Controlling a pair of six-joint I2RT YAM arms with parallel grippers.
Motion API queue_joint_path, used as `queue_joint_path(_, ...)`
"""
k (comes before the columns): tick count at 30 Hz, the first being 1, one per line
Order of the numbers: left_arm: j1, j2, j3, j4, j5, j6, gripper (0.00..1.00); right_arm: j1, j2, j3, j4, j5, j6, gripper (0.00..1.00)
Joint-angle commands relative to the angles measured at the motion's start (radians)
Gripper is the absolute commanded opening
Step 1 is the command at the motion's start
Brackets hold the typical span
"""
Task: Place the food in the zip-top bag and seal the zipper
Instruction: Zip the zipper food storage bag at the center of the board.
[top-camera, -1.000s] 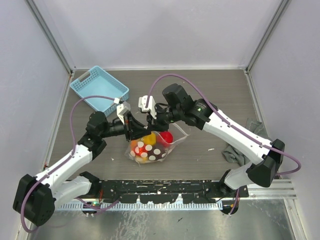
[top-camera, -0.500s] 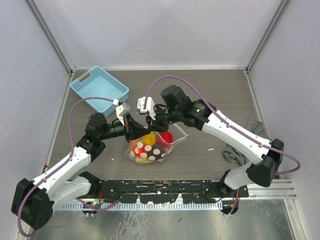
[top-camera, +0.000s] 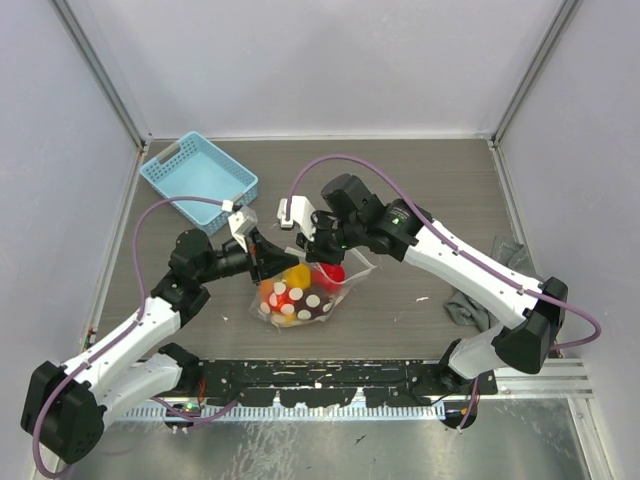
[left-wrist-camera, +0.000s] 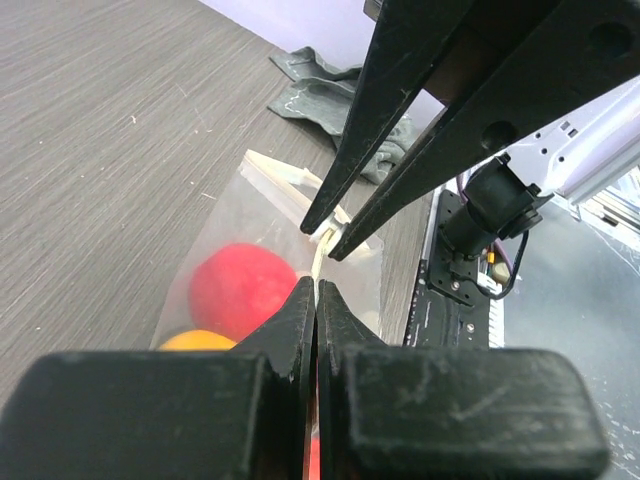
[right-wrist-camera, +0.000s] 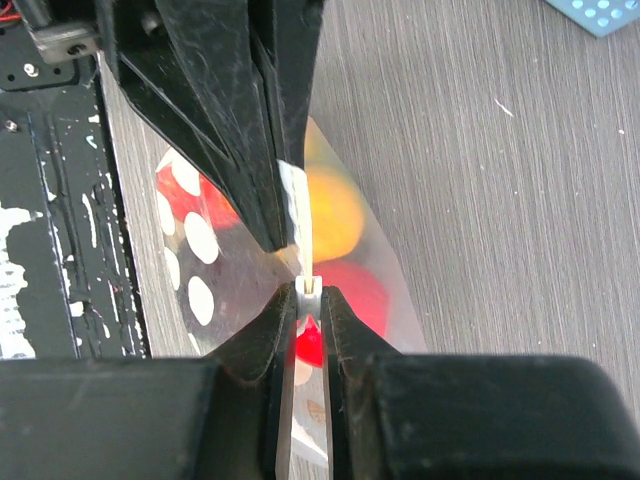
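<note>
The zipper (right-wrist-camera: 300, 225) (seen edge-on) is mostly hidden between the fingers (right-wrist-camera: 230, 120), and the food (top-camera: 297, 293) seems too overlapped to count.

Blue basket (top-camera: 198, 180) back-left on table (top-camera: 430, 180); grey cloth (top-camera: 468, 306) crumpled near right edge.

- Clear crinkly plastic zip-top bag (top-camera: 300, 297), scattered with round white dots.
- Thin zipper strip (right-wrist-camera: 300, 230) along its mouth, pale cream-white.
- Small glossy round toy fruits (top-camera: 296, 290) inside: a bright red one (left-wrist-camera: 240, 288), a yellow one (top-camera: 296, 272), an orange one (top-camera: 272, 292), a dark red one (top-camera: 318, 310).
- Light-blue lattice plastic basket (top-camera: 198, 178), rows of small holes in the walls.
- Dark grey-brown wood-grain table top (top-camera: 420, 190), finely streaked, a few white flecks.
- Crumpled grey-green cloth (top-camera: 468, 303).
- White shells and black joints on the robot arms (top-camera: 470, 265); purple cables (top-camera: 330, 157).
- Matt black fingers on left gripper (left-wrist-camera: 316, 285) and right gripper (right-wrist-camera: 310, 290).
- Pale lilac-grey walls (top-camera: 320, 60).
</note>
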Motion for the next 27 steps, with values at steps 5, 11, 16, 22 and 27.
queue_joint_path(5, 0.002, -0.055, -0.014, 0.061, -0.057, 0.016, 0.00, -0.007, -0.062, -0.009, -0.065, 0.119, 0.031, 0.00)
queue_joint_path(11, 0.002, -0.085, -0.045, 0.033, -0.123, 0.020, 0.00, -0.021, -0.080, -0.024, -0.065, 0.140, 0.044, 0.00)
queue_joint_path(16, 0.004, -0.121, -0.063, -0.009, -0.180, 0.038, 0.00, -0.055, -0.107, -0.031, -0.062, 0.133, 0.057, 0.00)
queue_joint_path(22, 0.006, -0.119, -0.072, -0.042, -0.243, 0.050, 0.00, -0.067, -0.112, -0.020, -0.064, 0.120, 0.076, 0.00)
queue_joint_path(27, 0.009, -0.103, -0.059, -0.041, -0.253, 0.045, 0.02, -0.067, -0.100, -0.006, -0.058, 0.083, 0.079, 0.00)
